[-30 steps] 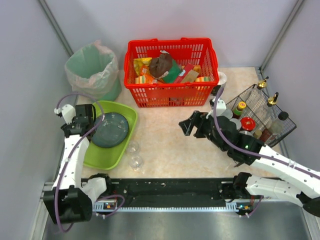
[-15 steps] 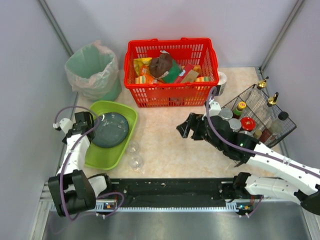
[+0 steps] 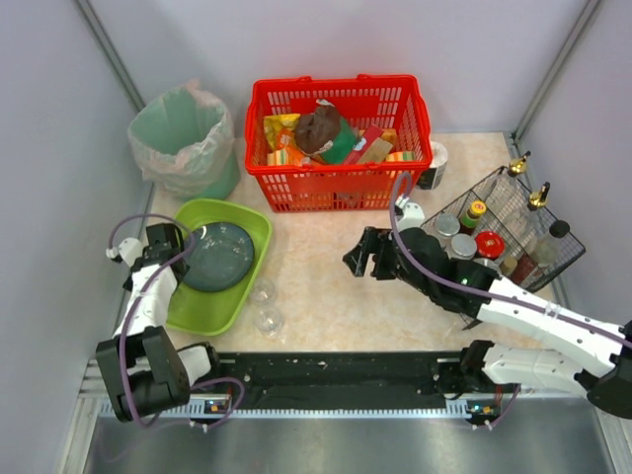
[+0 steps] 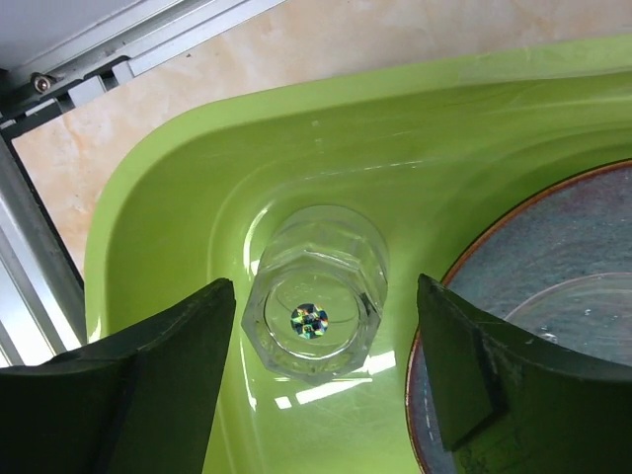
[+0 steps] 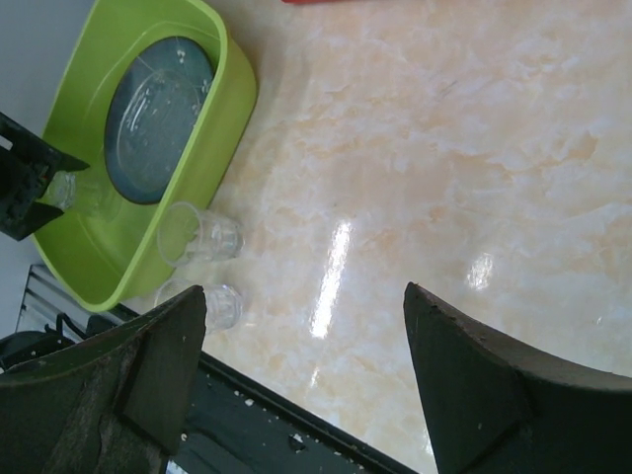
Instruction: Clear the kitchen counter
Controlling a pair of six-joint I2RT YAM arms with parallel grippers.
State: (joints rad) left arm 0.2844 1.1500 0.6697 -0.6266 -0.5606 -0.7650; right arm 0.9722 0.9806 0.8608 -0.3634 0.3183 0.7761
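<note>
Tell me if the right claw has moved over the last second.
Yes. The right claw has slid left across the view, away from the black wire rack, towards the lime-green plastic tray.

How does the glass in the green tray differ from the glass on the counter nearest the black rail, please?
The tray glass sits in the green tray, between the fingers of the open left pincer; the counter glass sits on the kitchen counter, no pincer around it. Both are clear tumblers.

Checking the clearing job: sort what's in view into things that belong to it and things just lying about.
Belongs: kitchen counter; clear glass; second clear glass beside it; lime-green tray; tumbler in the tray.
Lying about, likely: red basket; lined bin; wire bottle rack.
</note>
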